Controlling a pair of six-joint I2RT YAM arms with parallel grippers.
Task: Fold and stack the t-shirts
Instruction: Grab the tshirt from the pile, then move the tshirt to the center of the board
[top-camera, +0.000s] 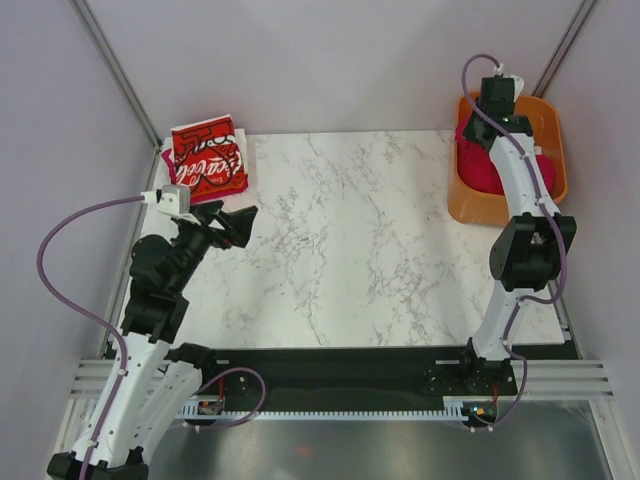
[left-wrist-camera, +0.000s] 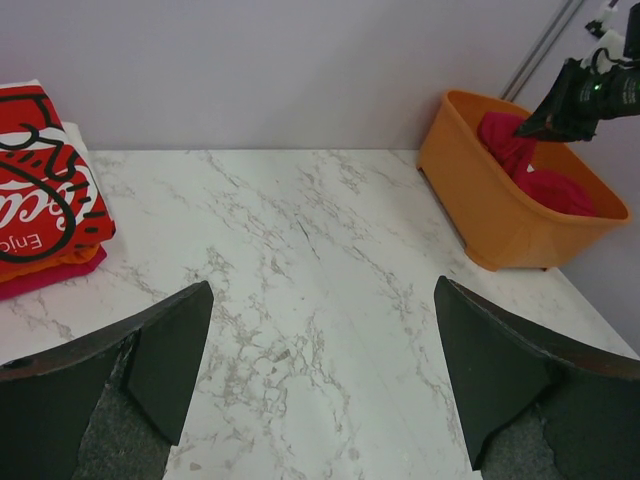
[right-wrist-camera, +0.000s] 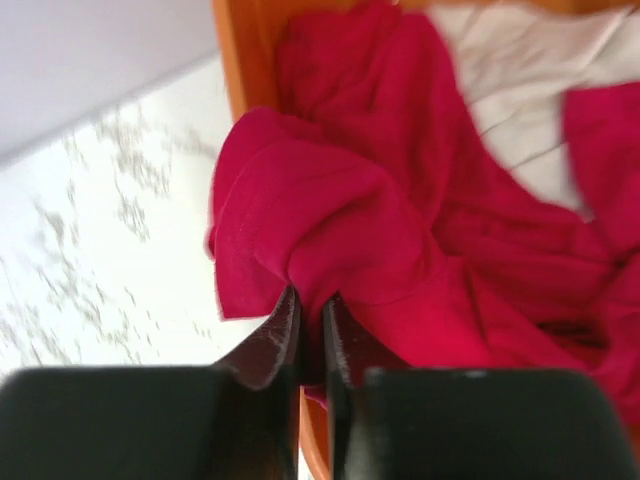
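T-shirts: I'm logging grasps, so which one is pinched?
The plain crimson t-shirt in the orange tub, pinched by the right gripper; the Coca-Cola t-shirt lies folded, ungripped.

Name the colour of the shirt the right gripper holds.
Plain crimson red; the shirt shows best in the right wrist view.

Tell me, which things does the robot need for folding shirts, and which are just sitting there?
For the job: crimson shirt pinched by the right gripper, off-white shirt, folded Coca-Cola shirt.
Also for the job: orange tub, marble table.
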